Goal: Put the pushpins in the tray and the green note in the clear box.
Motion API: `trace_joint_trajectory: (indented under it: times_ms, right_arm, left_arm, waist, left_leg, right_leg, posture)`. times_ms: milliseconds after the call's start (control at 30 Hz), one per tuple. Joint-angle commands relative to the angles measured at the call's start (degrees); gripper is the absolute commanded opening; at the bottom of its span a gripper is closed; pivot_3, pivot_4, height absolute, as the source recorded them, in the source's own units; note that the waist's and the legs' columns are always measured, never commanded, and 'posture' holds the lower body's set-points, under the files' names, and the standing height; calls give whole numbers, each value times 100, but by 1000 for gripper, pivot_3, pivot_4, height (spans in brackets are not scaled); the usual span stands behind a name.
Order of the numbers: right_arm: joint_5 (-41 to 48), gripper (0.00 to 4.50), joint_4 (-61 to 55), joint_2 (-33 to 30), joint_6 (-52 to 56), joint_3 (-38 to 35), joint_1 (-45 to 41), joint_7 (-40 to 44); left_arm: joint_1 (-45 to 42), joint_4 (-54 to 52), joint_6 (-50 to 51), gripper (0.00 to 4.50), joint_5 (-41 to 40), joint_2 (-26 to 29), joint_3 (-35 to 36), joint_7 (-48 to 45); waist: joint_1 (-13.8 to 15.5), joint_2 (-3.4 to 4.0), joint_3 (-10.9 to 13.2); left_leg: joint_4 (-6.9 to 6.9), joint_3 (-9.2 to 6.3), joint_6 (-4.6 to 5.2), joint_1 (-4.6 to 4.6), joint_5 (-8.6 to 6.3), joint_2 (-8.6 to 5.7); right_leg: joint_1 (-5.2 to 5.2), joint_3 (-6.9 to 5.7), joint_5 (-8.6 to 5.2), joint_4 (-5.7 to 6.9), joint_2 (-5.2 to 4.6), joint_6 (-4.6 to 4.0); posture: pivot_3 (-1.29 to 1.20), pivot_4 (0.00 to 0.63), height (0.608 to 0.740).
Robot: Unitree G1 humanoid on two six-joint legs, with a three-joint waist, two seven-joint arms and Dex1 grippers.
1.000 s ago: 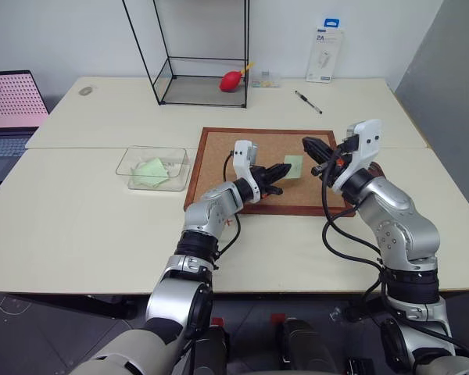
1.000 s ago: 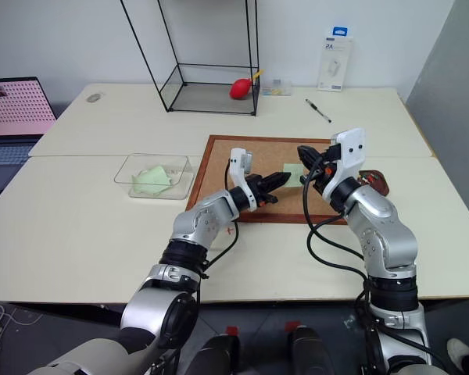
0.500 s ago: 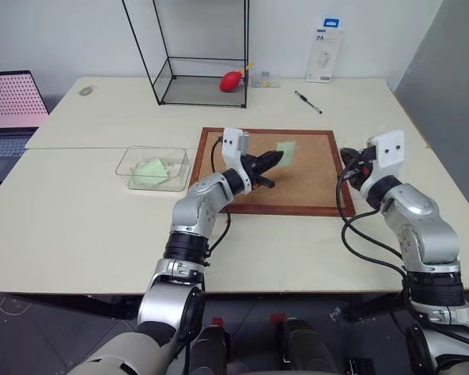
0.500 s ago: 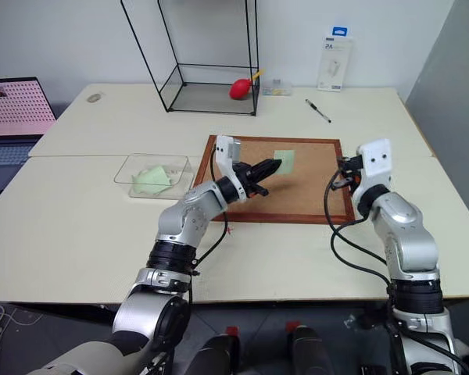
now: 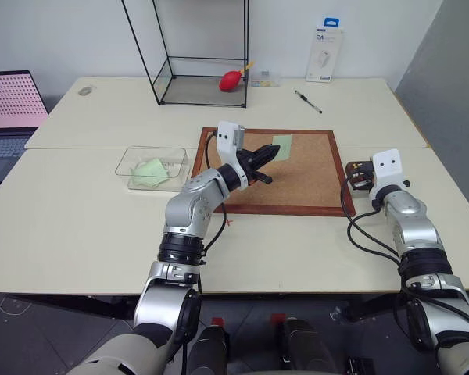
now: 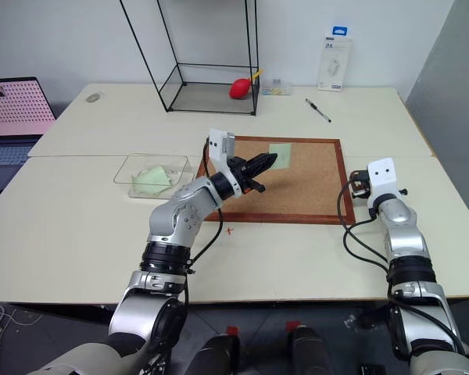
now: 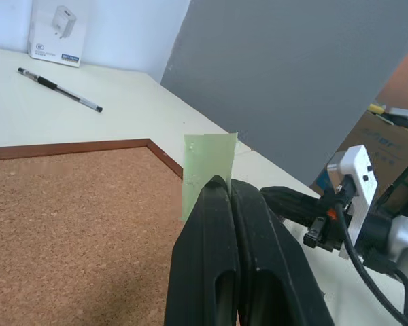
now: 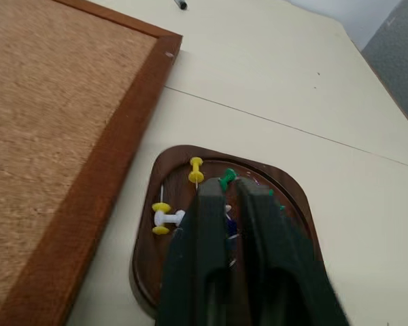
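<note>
**Note in the Pinch, Pins in the Dish**

From the head views, the left gripper was shut tight on the green note, which stuck out past its tips above the cork board. The clear box sat well off to that gripper's left, with a green slip already inside. To do this step well, I think the arm should swing left, keep the pinch firm, and let go only when the note is right over the box.

In the left wrist view, both black fingers were pressed together on the note's lower edge, and the paper stood up straight beyond them.

In the right wrist view, the right gripper hung just over the tray, its fingers a small crack apart and holding nothing I could see. The pushpins lay in the tray right by the tips.
</note>
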Motion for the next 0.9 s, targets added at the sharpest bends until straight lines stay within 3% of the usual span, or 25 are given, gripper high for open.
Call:
trace_joint_trajectory:
  times_ms: [33, 467, 667, 900]
  right_arm:
    - [-24, 1464, 66, -57, -261, -107, -190, -85]
    - [206, 4384, -945, -168, -56, -515, -24, -62]
    - [728, 4472, -1795, -194, 119, -611, 95, 651]
    - [1834, 4472, -3541, -58, 444, -28, 478, 2427]
  left_arm:
    - [-11, -309, 21, 0, -76, 25, -46, 15]
    - [-110, -235, -30, 0, -94, 15, -15, 37]
    - [-207, -434, -52, 0, -66, 248, 113, 153]
    - [131, -1389, 256, 0, 183, 1338, 400, 671]
  waist:
    - [-2, 0, 0]
    - [-4, 0, 0]
    - [-21, 0, 0]
    - [-83, 2, 1]
  left_leg:
    - [0, 0, 0, 1, 0, 0]
    - [0, 0, 0, 1, 0, 0]
    - [0, 0, 0, 2, 0, 1]
    - [-1, -2, 0, 5, 0, 5]
  right_leg:
    - [0, 1, 0, 1, 0, 0]
    - [0, 1, 0, 2, 0, 0]
    - [0, 0, 0, 2, 1, 0]
    - [0, 0, 0, 4, 4, 0]
  posture:
    - [0, 150, 740]
    - [0, 150, 740]
    - [0, 150, 740]
    - [0, 150, 740]
